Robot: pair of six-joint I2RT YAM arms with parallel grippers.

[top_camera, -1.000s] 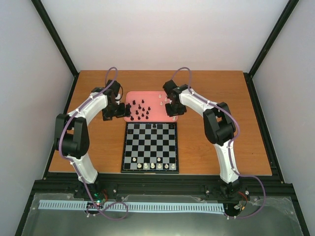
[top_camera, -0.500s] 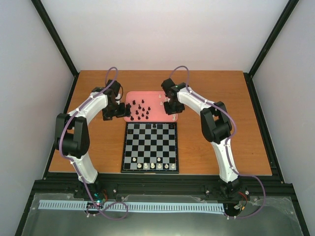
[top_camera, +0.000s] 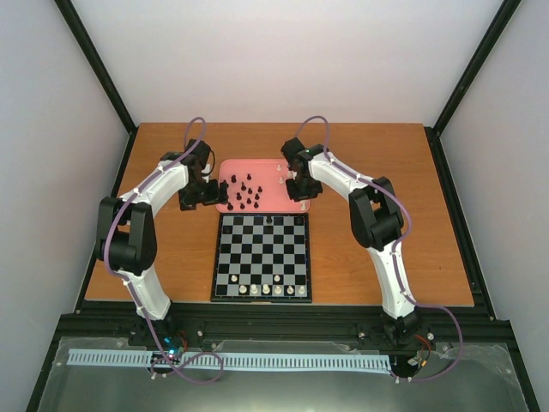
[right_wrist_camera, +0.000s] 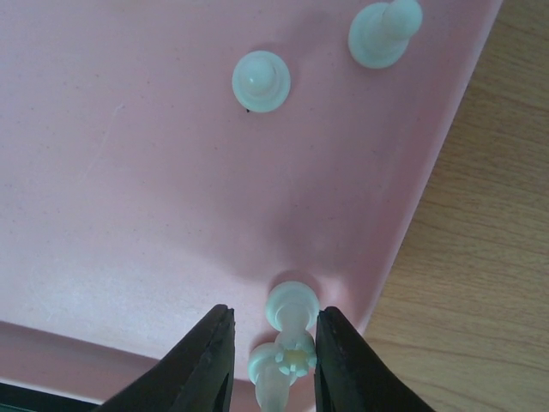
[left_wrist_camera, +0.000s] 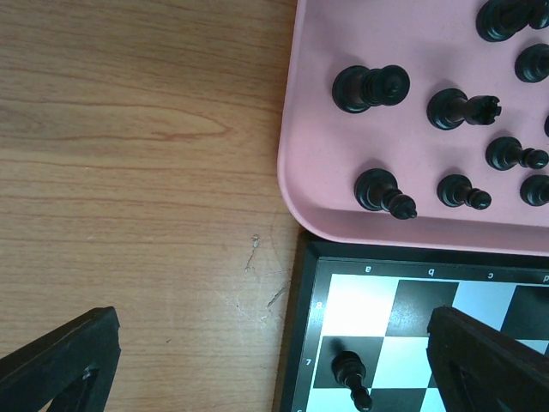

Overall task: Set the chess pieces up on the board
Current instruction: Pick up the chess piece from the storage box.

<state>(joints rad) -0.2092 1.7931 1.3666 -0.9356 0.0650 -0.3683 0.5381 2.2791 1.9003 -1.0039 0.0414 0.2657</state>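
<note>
The board (top_camera: pixel 262 256) lies mid-table with several white chess pieces (top_camera: pixel 273 290) on its near row and one black piece (top_camera: pixel 271 220) on its far row. Behind it the pink tray (top_camera: pixel 268 172) holds several black pieces (top_camera: pixel 247 193) and a few white ones. My right gripper (right_wrist_camera: pixel 273 365) is low over the tray's near right corner, open, its fingers either side of a white crowned piece (right_wrist_camera: pixel 296 352). The right finger touches that piece and a gap shows on the left. My left gripper (left_wrist_camera: pixel 274 369) hangs wide open over the table beside the tray's near left corner.
In the right wrist view three more white pieces (right_wrist_camera: pixel 261 81) (right_wrist_camera: pixel 384 33) stand on the tray floor (right_wrist_camera: pixel 129 172). Black pieces (left_wrist_camera: pixel 371 87) crowd the tray's left end (left_wrist_camera: pixel 386 34). Bare wooden table (left_wrist_camera: pixel 129 172) lies left of the tray and board.
The right arm has edged slightly left and back over the tray, and its jaws have narrowed around the white piece. The left arm has not moved.
</note>
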